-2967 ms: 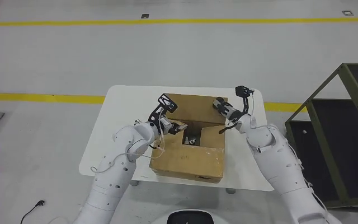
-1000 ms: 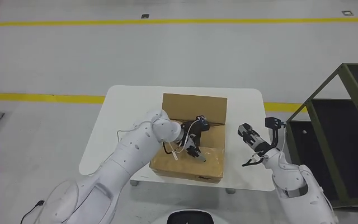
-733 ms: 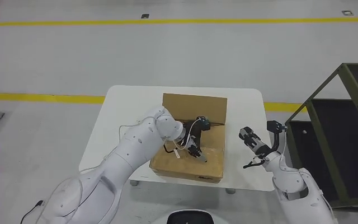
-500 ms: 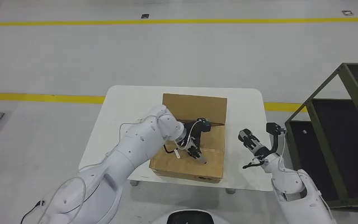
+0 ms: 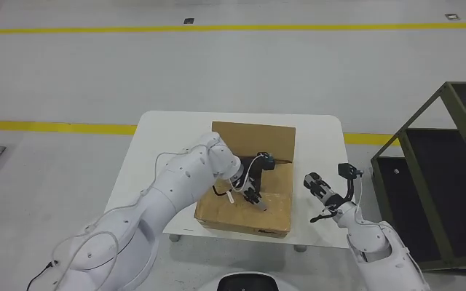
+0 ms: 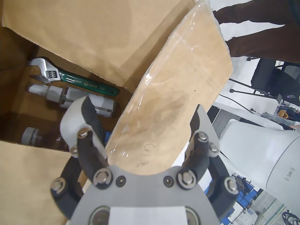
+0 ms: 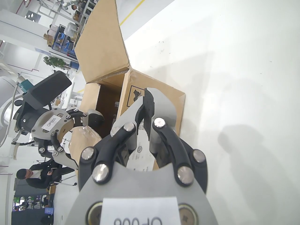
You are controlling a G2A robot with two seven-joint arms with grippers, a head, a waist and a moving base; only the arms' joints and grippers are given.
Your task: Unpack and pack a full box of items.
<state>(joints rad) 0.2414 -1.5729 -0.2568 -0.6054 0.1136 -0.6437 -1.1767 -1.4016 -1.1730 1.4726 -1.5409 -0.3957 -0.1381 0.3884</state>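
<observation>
Left gripper (image 6: 142,106) is spread wide, its 2 black rubber pads (image 6: 92,118) on either side of a glossy taped flap (image 6: 178,90) of the brown cardboard box (image 5: 244,214), clamping nothing. It hangs over the box's opening at the centre of the white, round-cornered table (image 5: 145,167). Inside lie a steel wrench (image 6: 77,79) with a green handle and a grey-white cylinder (image 6: 70,95). At the box's 12 o'clock the rear flap (image 5: 255,140) stands raised. At its 3 o'clock, apart from it, the right gripper (image 7: 146,103) hovers over the smooth tabletop, fingers pressed together, empty.
</observation>
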